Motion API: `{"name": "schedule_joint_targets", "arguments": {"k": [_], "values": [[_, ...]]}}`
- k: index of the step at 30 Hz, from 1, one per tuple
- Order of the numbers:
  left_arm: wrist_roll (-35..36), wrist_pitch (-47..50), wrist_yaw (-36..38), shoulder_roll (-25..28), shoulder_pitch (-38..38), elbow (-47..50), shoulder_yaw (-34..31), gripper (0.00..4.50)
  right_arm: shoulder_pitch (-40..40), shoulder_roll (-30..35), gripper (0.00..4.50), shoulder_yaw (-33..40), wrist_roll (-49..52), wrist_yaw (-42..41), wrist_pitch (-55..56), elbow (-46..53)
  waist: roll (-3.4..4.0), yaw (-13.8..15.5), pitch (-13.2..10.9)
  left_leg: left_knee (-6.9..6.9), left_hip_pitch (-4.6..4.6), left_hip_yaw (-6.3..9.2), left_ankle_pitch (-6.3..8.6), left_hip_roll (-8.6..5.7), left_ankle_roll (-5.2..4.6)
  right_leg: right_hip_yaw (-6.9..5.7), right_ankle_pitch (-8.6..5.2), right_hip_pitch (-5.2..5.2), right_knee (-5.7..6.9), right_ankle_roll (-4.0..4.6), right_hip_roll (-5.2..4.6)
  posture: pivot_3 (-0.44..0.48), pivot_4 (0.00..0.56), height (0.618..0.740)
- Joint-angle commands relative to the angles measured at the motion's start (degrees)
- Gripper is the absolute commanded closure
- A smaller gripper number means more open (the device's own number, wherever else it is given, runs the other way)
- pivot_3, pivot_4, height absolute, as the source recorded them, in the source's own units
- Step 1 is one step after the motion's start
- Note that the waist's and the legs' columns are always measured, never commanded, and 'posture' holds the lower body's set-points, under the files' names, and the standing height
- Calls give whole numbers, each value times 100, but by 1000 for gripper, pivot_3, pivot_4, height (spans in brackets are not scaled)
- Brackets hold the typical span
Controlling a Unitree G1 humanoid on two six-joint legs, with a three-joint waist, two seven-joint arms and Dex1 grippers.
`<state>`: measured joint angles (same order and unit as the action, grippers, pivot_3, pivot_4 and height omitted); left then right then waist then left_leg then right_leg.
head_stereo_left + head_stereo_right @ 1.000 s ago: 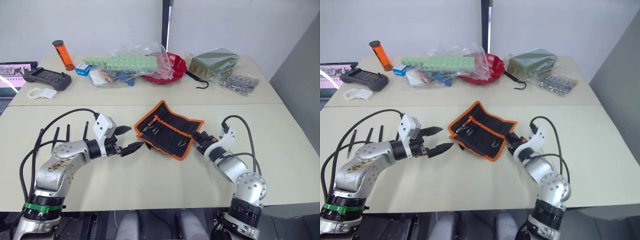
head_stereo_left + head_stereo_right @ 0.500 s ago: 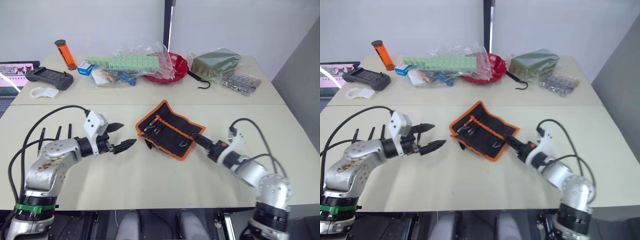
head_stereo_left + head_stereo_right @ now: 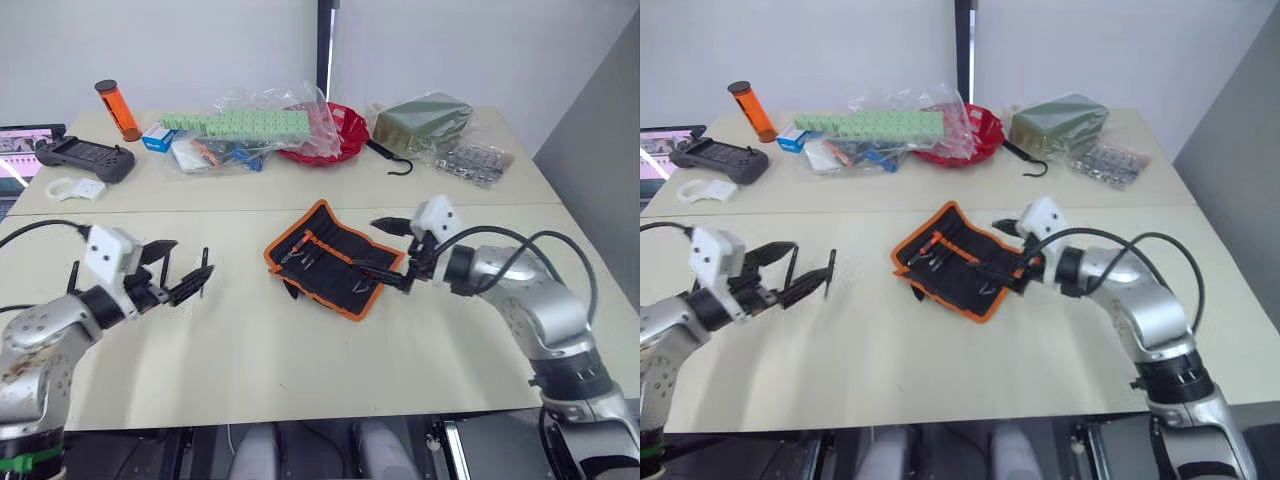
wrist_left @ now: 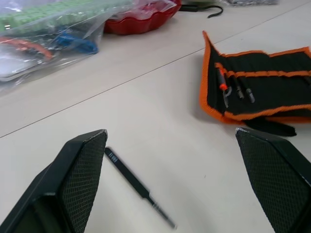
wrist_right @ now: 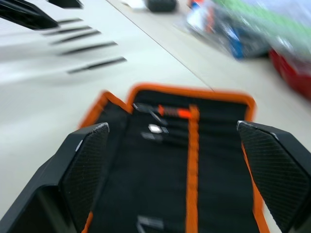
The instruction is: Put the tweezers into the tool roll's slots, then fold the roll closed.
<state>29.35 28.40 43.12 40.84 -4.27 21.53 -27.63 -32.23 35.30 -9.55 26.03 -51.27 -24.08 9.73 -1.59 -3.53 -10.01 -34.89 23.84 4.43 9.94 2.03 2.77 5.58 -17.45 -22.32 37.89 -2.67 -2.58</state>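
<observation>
Near the middle of the counter (image 3: 300, 370), the tool roll (image 3: 335, 258) lay unrolled and flat, its orange binding showing all round and a few slim tools already tucked into the slots (image 4: 238, 90) at the end nearer the robot's left. Over the past second both arms had shifted. The left pincer (image 3: 172, 272), which a second earlier hung just off the roll's left corner, had drawn back toward the left edge of the counter and now hovered, fingers spread and holding nothing, over the loose tweezers (image 3: 203, 276) lying there; the left wrist view showed 1 black tweezer (image 4: 138, 187) flat on the surface between its 2 fingers. Several more lay in a row beyond the roll, as seen from the right wrist (image 5: 95, 51). The right pincer (image 3: 385, 252), earlier low at the roll's right corner, had risen and swung in over that end of the roll, its fingers wide apart and gripping nothing.

Read against the task, the change suggested a division of labour: the left arm appeared to be drawing clear of the roll while the right stood ready above the pouch, perhaps to steady it. Most of the tweezers seemed to remain outside the roll, so the filling was judged to be at an early stage and the folding not yet begun. Thin and flat on the counter, the tweezer looked likely to slip from a shallow pinch.
</observation>
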Motion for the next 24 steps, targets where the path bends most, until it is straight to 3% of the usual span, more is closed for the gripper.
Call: {"name": "schedule_joint_targets", "arguments": {"k": [1,9,16,20,24], "values": [[23,-195,-285,-469,-1132,787,-1046,0,-632,-69,17,-259,120,-935,8,-240,-2,-34,-1,1,-2,-1,0,-1,0,1,1,2,0,2,-2,0,150,740],[-67,-899,-1057,-1986,-2896,1452,-2255,0,-1483,-515,17,-584,76,-2261,197,-964,-9,109,-5,-6,-10,0,2,8,0,-11,4,5,2,15,1,0,150,740],[64,-1503,-1426,-3116,-3839,1592,-2495,0,-1838,-897,17,-557,-11,-2648,422,-1486,-25,101,-6,-14,-8,-9,2,6,1,-6,3,8,-10,14,-1,0,150,740],[154,-1738,-1571,-3430,-4069,1490,-2464,0,-1903,-1082,17,-416,127,-2647,272,-1613,-25,97,-7,-10,-8,-7,2,9,1,-8,2,4,-9,16,4,0,150,740],[301,-1686,-1837,-3339,-3909,1408,-2435,0,-1921,-1159,17,-238,168,-2525,145,-1656,-27,102,-7,-13,-7,-7,2,7,1,-8,1,5,-10,15,3,0,150,740]]}}
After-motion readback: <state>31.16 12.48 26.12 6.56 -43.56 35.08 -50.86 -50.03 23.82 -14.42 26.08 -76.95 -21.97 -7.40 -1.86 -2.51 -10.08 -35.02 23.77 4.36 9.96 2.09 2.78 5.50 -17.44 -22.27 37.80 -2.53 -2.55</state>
